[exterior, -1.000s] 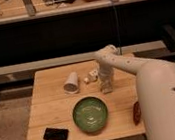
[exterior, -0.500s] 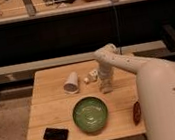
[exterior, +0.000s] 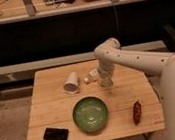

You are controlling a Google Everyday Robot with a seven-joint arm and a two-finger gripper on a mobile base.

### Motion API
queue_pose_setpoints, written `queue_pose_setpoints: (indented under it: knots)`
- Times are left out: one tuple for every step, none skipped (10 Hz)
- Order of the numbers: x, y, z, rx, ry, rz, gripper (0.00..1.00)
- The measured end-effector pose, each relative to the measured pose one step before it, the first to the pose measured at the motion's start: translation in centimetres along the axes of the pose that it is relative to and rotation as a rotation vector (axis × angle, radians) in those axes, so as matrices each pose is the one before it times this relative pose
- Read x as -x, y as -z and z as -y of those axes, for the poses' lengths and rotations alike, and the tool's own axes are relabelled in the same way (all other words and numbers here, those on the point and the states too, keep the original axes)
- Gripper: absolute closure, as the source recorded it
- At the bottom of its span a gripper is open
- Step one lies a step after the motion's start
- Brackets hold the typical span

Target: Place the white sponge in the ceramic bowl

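Observation:
The green ceramic bowl (exterior: pixel 90 114) stands upright at the front middle of the wooden table (exterior: pixel 50 99). A small white bottle lies on the table behind the bowl, between a tipped white cup and my arm. My gripper (exterior: pixel 105 84) points down above the tabletop, just right of the bottle and behind the bowl's right rim. It holds an object.
A white cup (exterior: pixel 71 83) lies on its side left of the bottle. A flat black object (exterior: pixel 56 134) lies at the front left corner. A dark red object (exterior: pixel 137 111) lies at the front right. A dark shelf unit stands behind the table.

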Motion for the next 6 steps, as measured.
queue_pose_setpoints:
  knots:
    - [1.265, 2.127, 1.420, -0.01510, 0.05290, -0.02198, 0.56]
    - [1.053, 1.477, 1.451, -0.02239, 0.04271, -0.00962, 0.56]
    - [1.454, 1.130, 2.111, -0.03942, 0.05747, 0.00136, 0.56]
    - [1.515, 0.476, 2.624, -0.05669, 0.06943, 0.01319, 0.56]
    - [0.543, 0.006, 1.344, -0.03983, 0.03535, 0.00851, 0.56]
    - [0.055, -0.063, 0.961, -0.04333, 0.02553, 0.00139, 0.56]
